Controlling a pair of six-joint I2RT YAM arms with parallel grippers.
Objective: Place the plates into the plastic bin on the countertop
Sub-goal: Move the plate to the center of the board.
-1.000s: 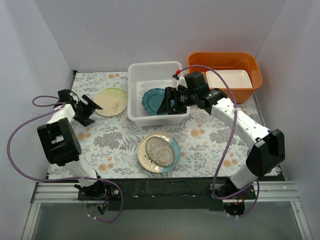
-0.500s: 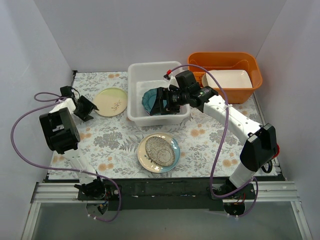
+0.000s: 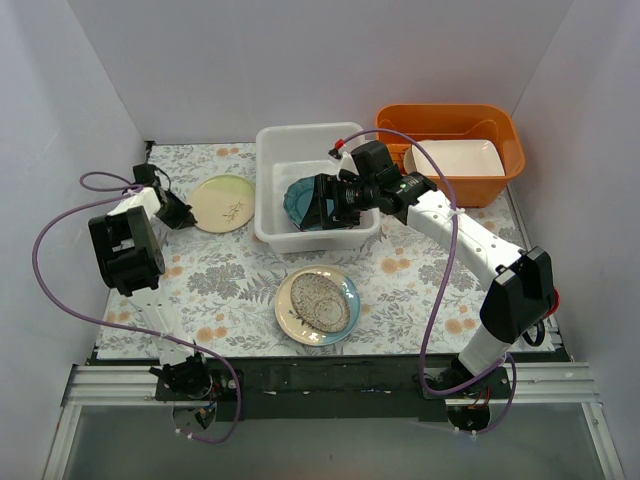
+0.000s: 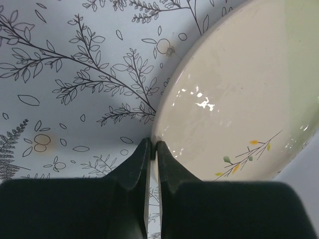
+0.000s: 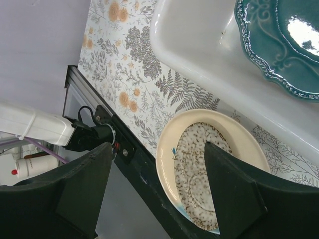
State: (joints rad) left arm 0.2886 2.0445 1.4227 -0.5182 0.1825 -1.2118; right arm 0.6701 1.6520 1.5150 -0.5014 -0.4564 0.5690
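The left jaws are clenched on the rim of the cream plate (image 4: 239, 99), which lies on the desk (image 4: 75, 74), partly out of frame. The right jaws gape over the bin (image 5: 199, 35), which holds the teal plate (image 5: 279, 45), cropped at the edge.

The bin (image 3: 310, 146) is smooth, milky, half-translucent plastic with a soft sheen. Inside it, the teal plate (image 5: 279, 45) is glossy glazed ceramic, its rim raised in beaded relief, with bright glare in its well. Left of the bin, the cream plate (image 4: 239, 99) is also glazed, smooth and shiny. In front of the bin, the speckled plate (image 5: 189, 164) looks glazed but duller, its middle mottled. The orange tub (image 3: 450, 118) right of the bin is smooth plastic. The tabletop (image 4: 75, 59) is matt and printed. The left pincer (image 4: 151, 145) and right pincer (image 5: 157, 149) are matt black, plastic by the look.
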